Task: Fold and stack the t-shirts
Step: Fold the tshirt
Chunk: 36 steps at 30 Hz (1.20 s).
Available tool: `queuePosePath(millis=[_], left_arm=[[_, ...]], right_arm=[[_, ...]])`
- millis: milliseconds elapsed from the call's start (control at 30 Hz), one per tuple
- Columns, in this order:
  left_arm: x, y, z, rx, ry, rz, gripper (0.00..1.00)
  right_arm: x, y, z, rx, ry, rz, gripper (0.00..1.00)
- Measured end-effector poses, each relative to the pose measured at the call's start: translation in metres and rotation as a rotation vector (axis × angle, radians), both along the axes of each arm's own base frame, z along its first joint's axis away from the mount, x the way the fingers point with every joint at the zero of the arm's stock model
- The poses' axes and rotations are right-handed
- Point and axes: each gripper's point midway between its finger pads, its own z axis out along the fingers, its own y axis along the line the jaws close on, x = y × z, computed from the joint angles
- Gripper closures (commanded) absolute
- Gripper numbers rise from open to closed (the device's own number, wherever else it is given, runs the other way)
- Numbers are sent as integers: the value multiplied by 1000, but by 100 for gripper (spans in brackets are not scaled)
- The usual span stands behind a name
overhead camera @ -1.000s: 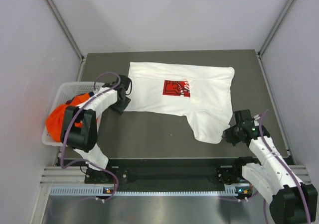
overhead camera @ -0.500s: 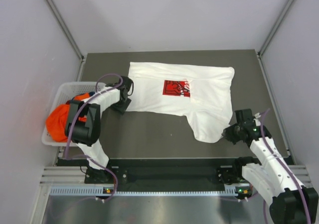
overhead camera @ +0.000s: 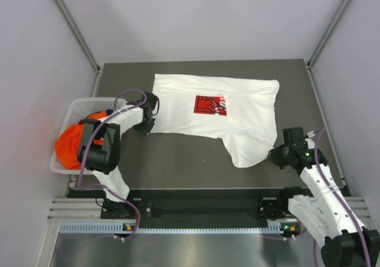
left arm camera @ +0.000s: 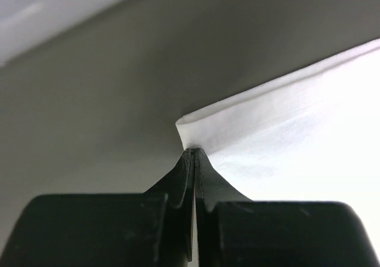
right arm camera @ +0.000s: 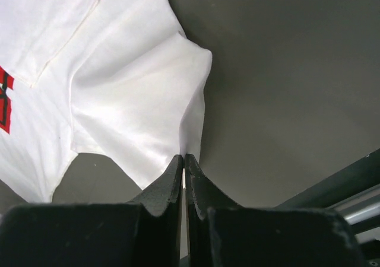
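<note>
A white t-shirt (overhead camera: 237,121) with a red print lies spread on the dark counter (overhead camera: 178,160), print side up. The left tool (left arm camera: 194,153) is closed tight on the shirt's near-left corner, its fingers pressed together with the hem between them. The right tool (right arm camera: 183,156) is likewise clamped on a fold of cloth at the shirt's near-right end. A white basket (overhead camera: 70,108) at the counter's left edge holds an orange garment (overhead camera: 70,145).

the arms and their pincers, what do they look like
Both the left arm and the right arm have white shells with black joints. A thin purple cable loops along each. The left pincer and the right pincer are matte black, with two flat fingers tapering to thin tips.
</note>
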Motion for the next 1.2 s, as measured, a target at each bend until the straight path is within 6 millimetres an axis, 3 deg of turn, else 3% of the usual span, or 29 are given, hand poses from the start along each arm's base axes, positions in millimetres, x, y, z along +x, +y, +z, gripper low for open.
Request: queuePosePath(millis=[133,400,433,467,600,767,933,1200], left_arm=[[-2,6,8,31,-7,1,100],[2,17,46,74,-105,-3,100],[2,17,47,75,-107,-4,96],[1,16,46,75,-104,-11,86],[-3,12,35,51,-87,-35,70],[-7,5,22,13,-86,-54,65],[-6,5,21,10,-95,-50,57],[-4,9,10,17,-92,-24,57]], right_arm=[[0,-6,8,-28,-17,-17,100],[-6,-13,11,-58,-24,-28,100],[-7,-14,11,-60,-22,-28,100],[-7,-14,11,-61,-22,-28,100],[-8,-14,11,-61,-24,-26,100],[-8,-14,12,-61,-31,-25,100],[-7,-14,13,-63,-36,-20,100],[-5,-14,14,-64,-44,-15,100]])
